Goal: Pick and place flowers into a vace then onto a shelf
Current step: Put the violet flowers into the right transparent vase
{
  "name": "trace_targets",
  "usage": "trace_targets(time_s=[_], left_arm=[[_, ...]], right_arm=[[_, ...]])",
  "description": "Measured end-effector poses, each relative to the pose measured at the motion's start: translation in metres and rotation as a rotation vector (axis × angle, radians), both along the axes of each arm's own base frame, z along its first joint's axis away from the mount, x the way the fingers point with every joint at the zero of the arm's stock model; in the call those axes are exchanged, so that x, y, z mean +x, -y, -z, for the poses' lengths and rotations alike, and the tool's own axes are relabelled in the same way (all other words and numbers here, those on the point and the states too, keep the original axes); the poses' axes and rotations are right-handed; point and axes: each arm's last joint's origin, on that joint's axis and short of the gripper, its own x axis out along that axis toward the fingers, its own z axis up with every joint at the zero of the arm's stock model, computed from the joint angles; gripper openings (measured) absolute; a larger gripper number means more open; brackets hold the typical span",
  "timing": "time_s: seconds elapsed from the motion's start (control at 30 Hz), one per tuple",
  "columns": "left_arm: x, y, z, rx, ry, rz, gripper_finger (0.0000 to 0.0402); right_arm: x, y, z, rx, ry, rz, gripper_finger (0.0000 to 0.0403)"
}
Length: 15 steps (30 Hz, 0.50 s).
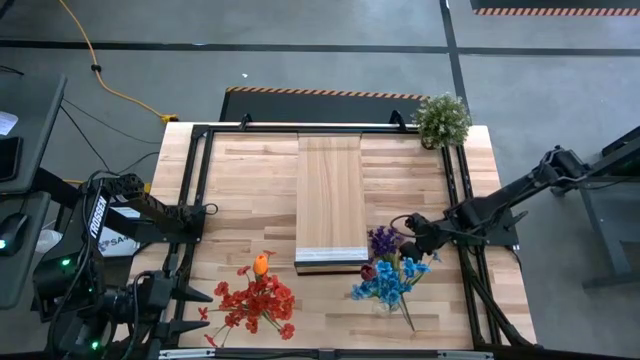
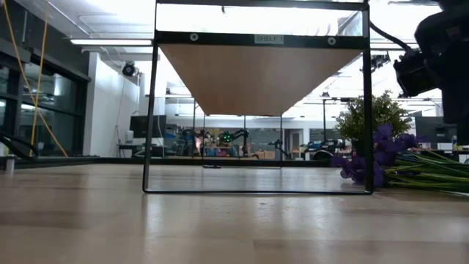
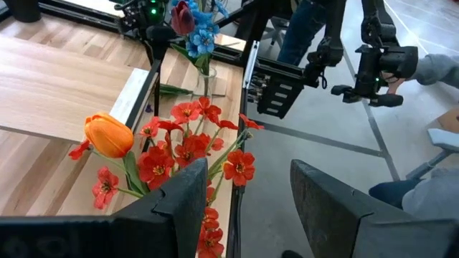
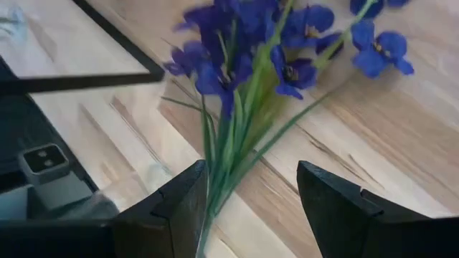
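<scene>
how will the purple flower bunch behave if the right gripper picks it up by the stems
The purple flowers have thin, long green stems, so they will likely flex and droop at the heads. The stems lie as a loose bunch, so some may slip free between the open fingers of the right gripper. They look light.

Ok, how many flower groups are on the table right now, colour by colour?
Red bunch: 1
Orange tulip: 1
Blue bunch: 1
Purple bunch: 1
Maroon flower: 1
Total: 5
</scene>
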Motion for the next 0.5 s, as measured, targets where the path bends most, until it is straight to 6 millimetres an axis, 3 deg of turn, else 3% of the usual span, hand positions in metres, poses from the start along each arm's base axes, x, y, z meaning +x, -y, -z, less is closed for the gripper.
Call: trace_targets(time_s=[0.5], left_arm=[[0.0,0.0,0.0,-0.002,-0.006,0.005,0.0232]], right_arm=[[0.01,-0.017,0.012,0.01,-0.008,-0.054,0.0206]])
